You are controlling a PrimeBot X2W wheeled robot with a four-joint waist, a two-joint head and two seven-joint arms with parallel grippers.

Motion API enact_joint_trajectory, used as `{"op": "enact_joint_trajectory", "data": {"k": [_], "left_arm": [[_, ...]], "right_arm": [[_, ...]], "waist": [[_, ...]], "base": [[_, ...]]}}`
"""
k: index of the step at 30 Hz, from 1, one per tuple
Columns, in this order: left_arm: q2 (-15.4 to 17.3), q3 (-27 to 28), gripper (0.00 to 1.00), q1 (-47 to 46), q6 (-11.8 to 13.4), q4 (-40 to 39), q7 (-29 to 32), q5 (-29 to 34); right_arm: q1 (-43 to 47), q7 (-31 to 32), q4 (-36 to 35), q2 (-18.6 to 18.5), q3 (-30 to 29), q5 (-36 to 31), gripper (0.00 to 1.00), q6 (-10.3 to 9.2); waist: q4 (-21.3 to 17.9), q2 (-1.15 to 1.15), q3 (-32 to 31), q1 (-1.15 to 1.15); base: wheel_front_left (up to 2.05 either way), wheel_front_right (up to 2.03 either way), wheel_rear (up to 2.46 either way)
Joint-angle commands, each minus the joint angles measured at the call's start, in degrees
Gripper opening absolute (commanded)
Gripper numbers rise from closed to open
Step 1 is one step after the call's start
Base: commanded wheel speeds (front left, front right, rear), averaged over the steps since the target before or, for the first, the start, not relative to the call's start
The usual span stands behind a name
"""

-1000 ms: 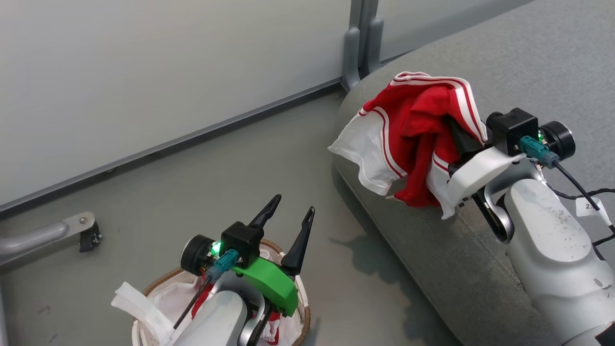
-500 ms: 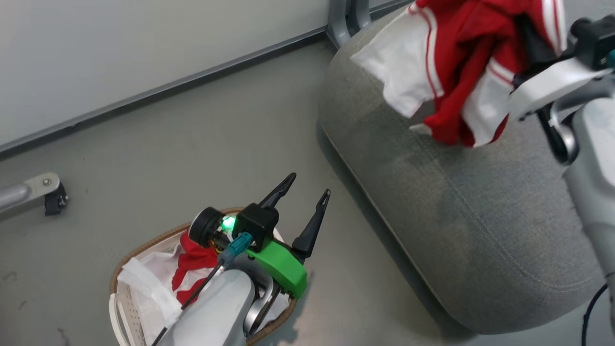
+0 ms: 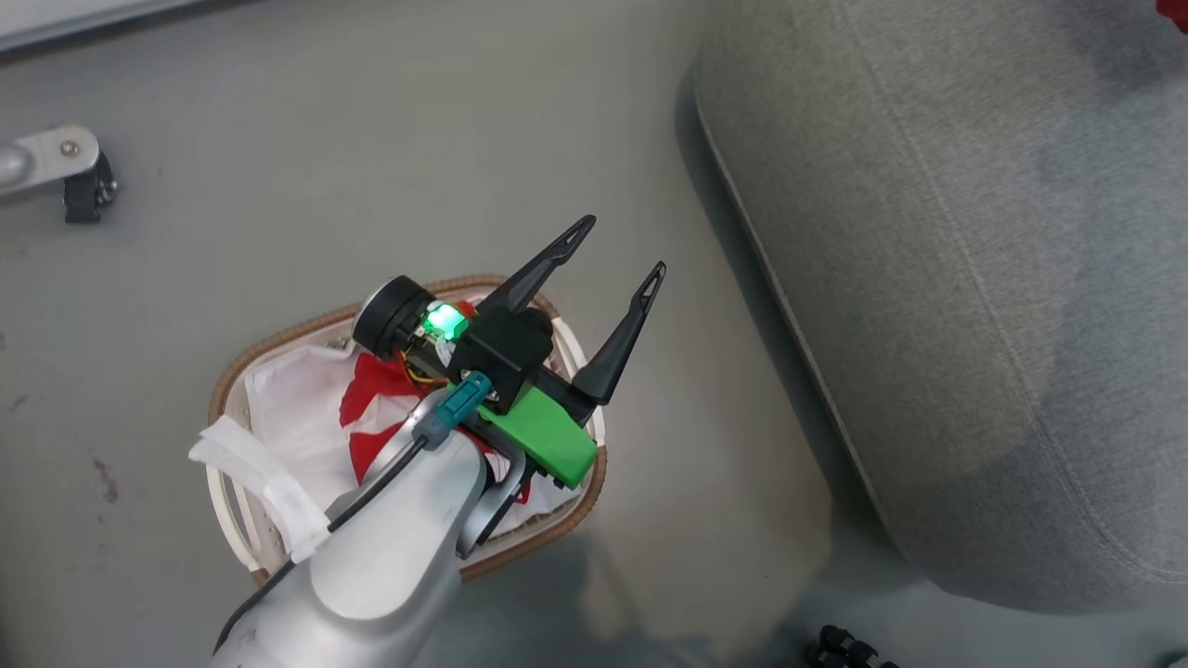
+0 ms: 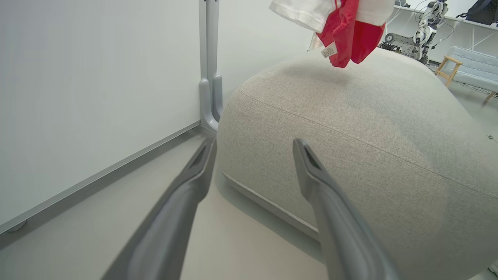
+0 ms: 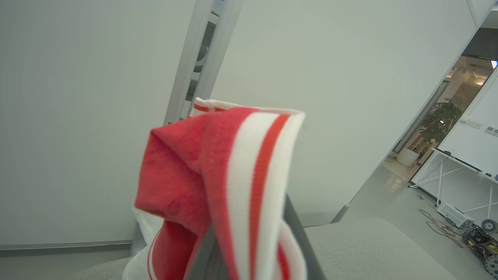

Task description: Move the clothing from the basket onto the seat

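Head view: the left gripper (image 3: 624,246) is spread wide over the basket (image 3: 269,340); red clothing (image 3: 371,408) inside is half hidden. Left wrist view: a red garment (image 4: 342,39) is held above the seat (image 4: 350,128). Right wrist view: it is pinched by the right gripper (image 5: 253,249), tips covered. Soft and light, best grabbed in a bunch.

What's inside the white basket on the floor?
Red clothing with white bits lies on a white liner sheet inside the basket. The robot's left arm is in front of the middle, so whatever is under it is hidden.
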Motion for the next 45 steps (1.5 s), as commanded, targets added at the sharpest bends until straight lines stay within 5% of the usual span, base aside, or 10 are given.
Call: {"op": "enact_joint_trajectory", "data": {"k": [1, 16, 17, 18, 19, 20, 31, 45], "left_arm": [[0.54, -0.09, 1.0, -1.7, -0.15, -0.31, 0.12, 0.47], [0.86, -1.45, 1.0, -3.07, 0.21, 0.24, 0.23, 1.03], [0.96, -1.53, 1.0, -3.03, 0.22, 0.39, 0.22, 1.03], [1.07, -1.54, 1.0, -2.86, 0.24, 0.67, 0.19, 0.96], [1.07, -1.57, 1.0, -2.69, 0.24, 0.84, 0.18, 0.85], [1.08, -1.54, 1.0, -2.38, 0.26, 1.09, 0.14, 0.63], [-0.53, 1.44, 1.0, 0.93, 0.79, 2.89, -0.08, -1.93], [-3.3, 11.2, 1.0, 12.18, 0.42, 2.6, 0.01, -3.88]], "right_arm": [[-0.82, -0.29, 1.04, -0.37, -1.24, -0.82, 0.0, -0.07], [8.72, -0.3, 10.06, 6.23, -11.47, -9.31, 0.0, -0.07], [9.19, -0.3, 9.61, 6.6, -12.05, -9.67, 0.29, -0.07], [9.94, -0.3, 9.07, 7.29, -12.67, -10.06, 0.45, -0.07], [10.63, -0.29, 8.63, 7.78, -13.12, -10.4, 0.91, -0.07], [11.44, -0.3, 8.05, 8.46, -13.51, -10.75, 1.0, -0.07], [21.97, -0.3, 0.84, 11.36, -14.43, -12.08, 1.0, -0.07], [28.49, -0.3, -3.38, 8.95, -9.63, -10.99, 1.0, -0.07]], "waist": [[4.51, 0.0, 8.31, -0.01], [3.55, 0.0, 12.38, -0.01], [3.4, 0.0, 12.2, -0.01], [3.22, 0.0, 11.84, -0.01], [3.13, 0.0, 11.58, -0.01], [3.02, 0.0, 11.13, -0.01], [3.03, 0.0, 3.09, -0.01], [7.53, 0.0, -14.4, -0.01]], "base": [[0.0, 0.0, 0.0], [0.0, 0.0, 0.0], [0.0, 0.0, 0.0], [0.0, 0.0, 0.0], [0.0, 0.0, 0.0], [0.0, 0.0, 0.0], [0.0, 0.0, 0.0], [0.0, 0.0, 0.0]]}}
